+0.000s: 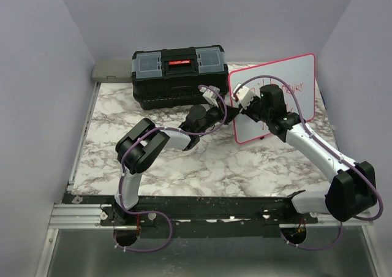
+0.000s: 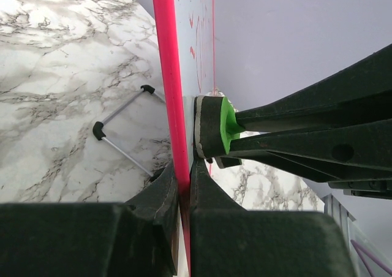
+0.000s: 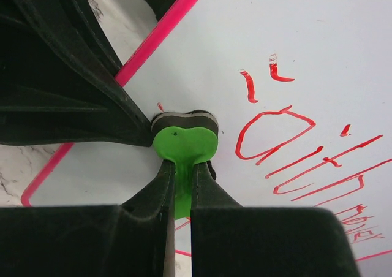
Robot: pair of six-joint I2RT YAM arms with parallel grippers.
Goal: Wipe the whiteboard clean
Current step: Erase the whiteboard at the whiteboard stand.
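The whiteboard (image 1: 288, 87) stands upright and tilted at the back right, with a pink rim (image 2: 165, 75) and red handwriting (image 3: 294, 148) on its face. My left gripper (image 1: 225, 110) is shut on the board's left edge; in the left wrist view the rim runs down between its jaws (image 2: 184, 179). My right gripper (image 3: 182, 173) is shut on the stem of a green eraser (image 3: 184, 143). The eraser's dark pad is pressed flat on the board near that left edge, just left of the writing. The eraser (image 2: 217, 125) also shows side-on against the board in the left wrist view.
A black toolbox (image 1: 177, 75) with a red latch sits at the back, left of the board. A grey flat object (image 1: 112, 70) lies at the back left corner. A wire stand with black feet (image 2: 122, 130) rests on the marble tabletop (image 1: 202, 160) behind the board. Lilac walls enclose the table.
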